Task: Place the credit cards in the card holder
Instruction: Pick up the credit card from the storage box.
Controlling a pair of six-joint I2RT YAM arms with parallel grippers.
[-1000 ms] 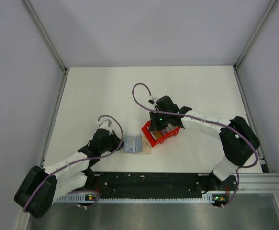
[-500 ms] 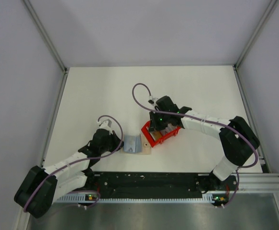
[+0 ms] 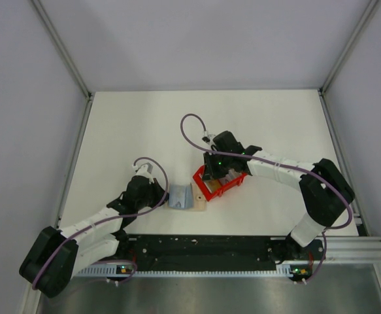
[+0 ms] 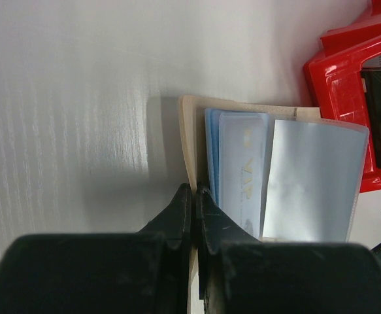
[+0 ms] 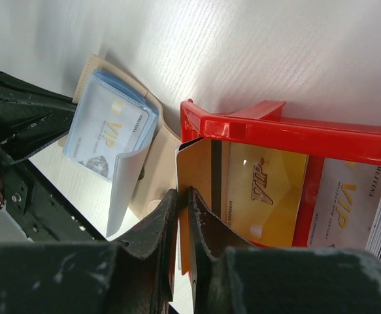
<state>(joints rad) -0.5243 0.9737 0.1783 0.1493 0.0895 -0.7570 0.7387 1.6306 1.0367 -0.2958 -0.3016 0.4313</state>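
The beige card holder (image 3: 185, 197) lies open between the arms. My left gripper (image 4: 195, 190) is shut on its beige left edge (image 4: 189, 131). A pale blue VIP card (image 4: 242, 176) sits in its pockets, beside a clear flap (image 4: 311, 183). My right gripper (image 5: 182, 193) reaches into the red tray (image 5: 295, 134), shut on a gold credit card (image 5: 193, 170) that stands on edge against the tray's left wall. Another gold VIP card (image 5: 265, 190) and a silver-white card (image 5: 350, 203) lie flat in the tray. In the top view the right gripper (image 3: 211, 175) hangs over the tray (image 3: 221, 190).
The red tray (image 4: 337, 72) sits right beside the card holder's right edge. A black rail (image 3: 203, 245) with the arm bases runs along the near table edge. Grey walls and metal posts bound the white table (image 3: 144, 131).
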